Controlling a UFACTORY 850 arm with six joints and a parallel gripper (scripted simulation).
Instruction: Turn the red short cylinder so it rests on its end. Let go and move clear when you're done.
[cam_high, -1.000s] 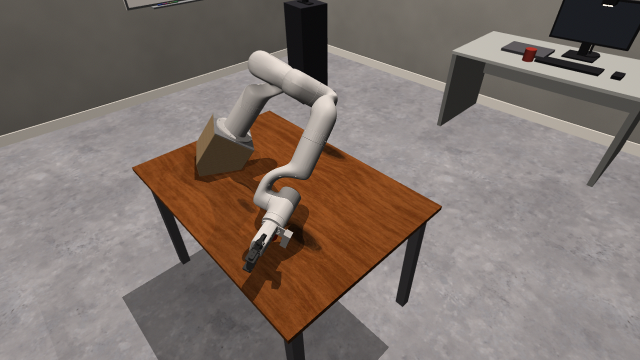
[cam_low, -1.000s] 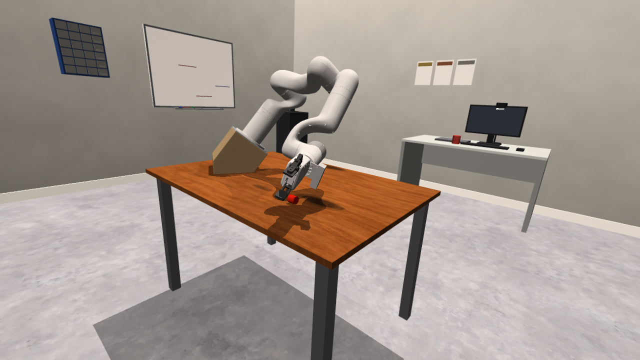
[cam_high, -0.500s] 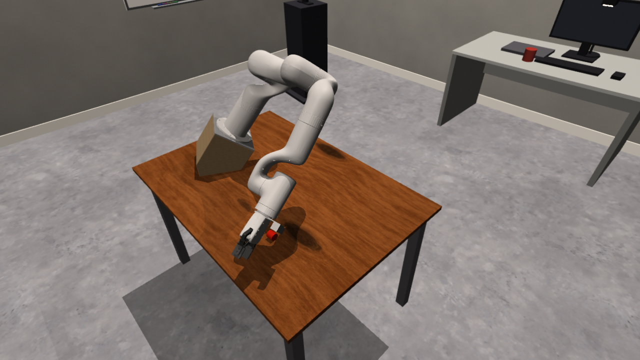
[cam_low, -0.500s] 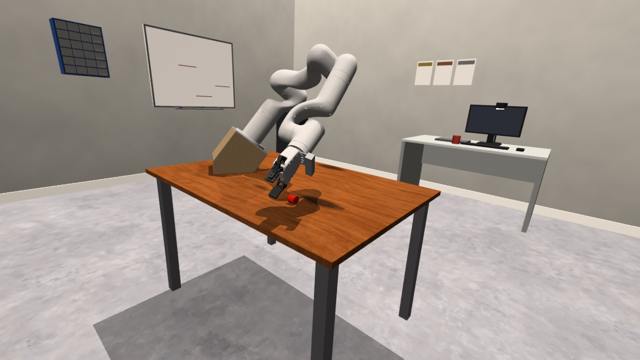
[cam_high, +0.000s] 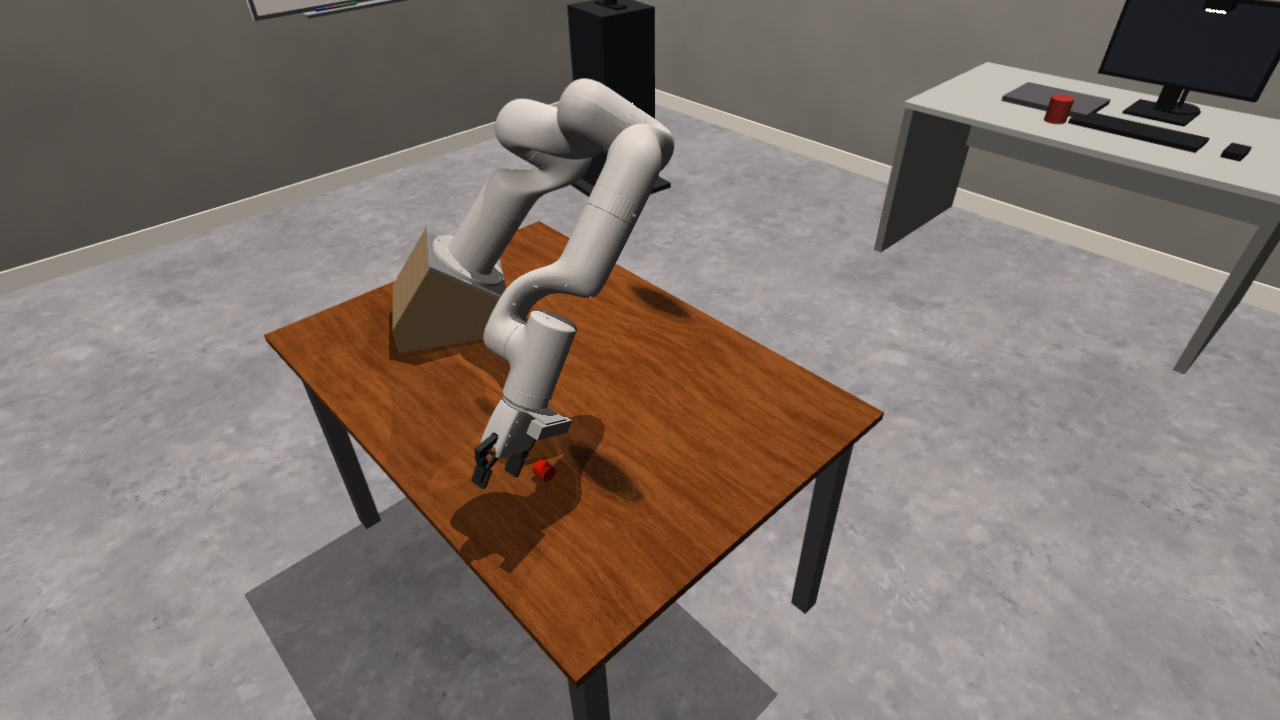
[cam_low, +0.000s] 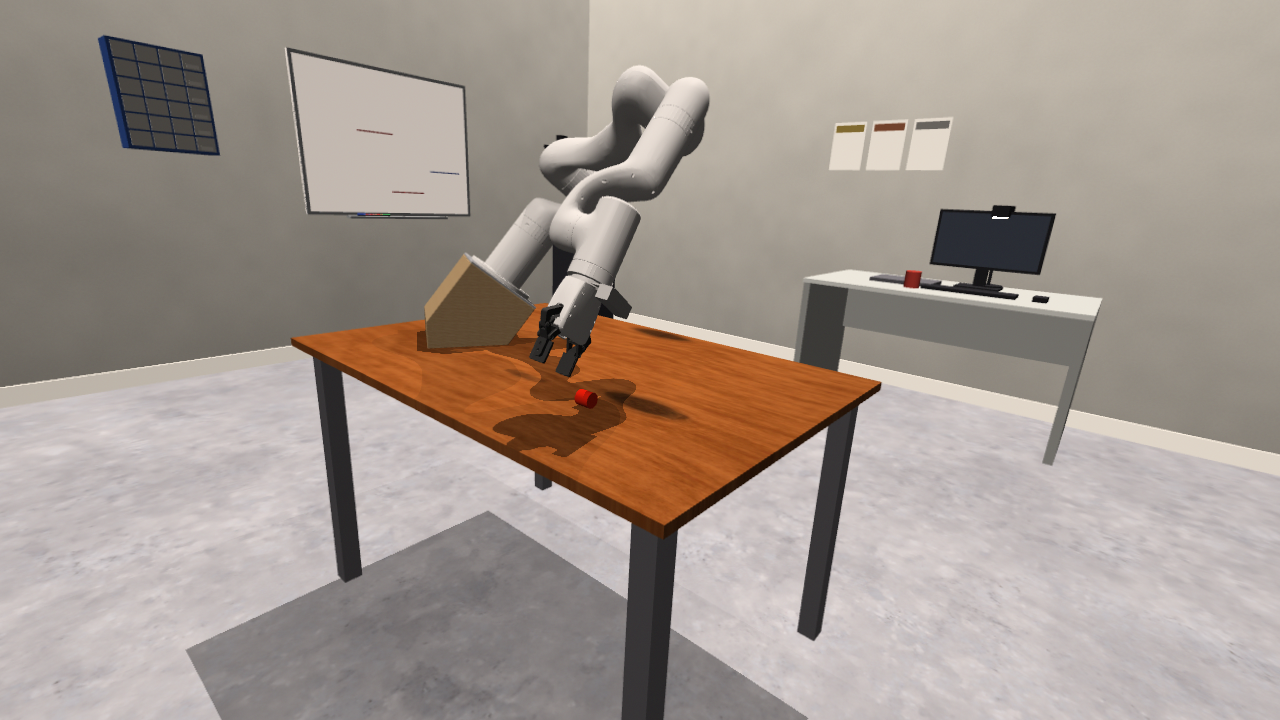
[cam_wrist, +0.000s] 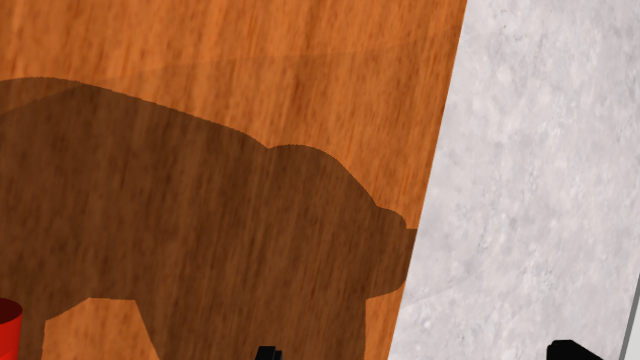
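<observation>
One red short cylinder lies on its side on the wooden table, inside the arm's shadow, toward the table's near edge. You will find your gripper raised above the table surface, its fingers spread fully apart with nothing between them. The cylinder sits just beside the gripper, apart from both fingers, on the side facing away from the tan wedge-shaped base. From the wrist, you see only a sliver of the cylinder at the lower left corner.
</observation>
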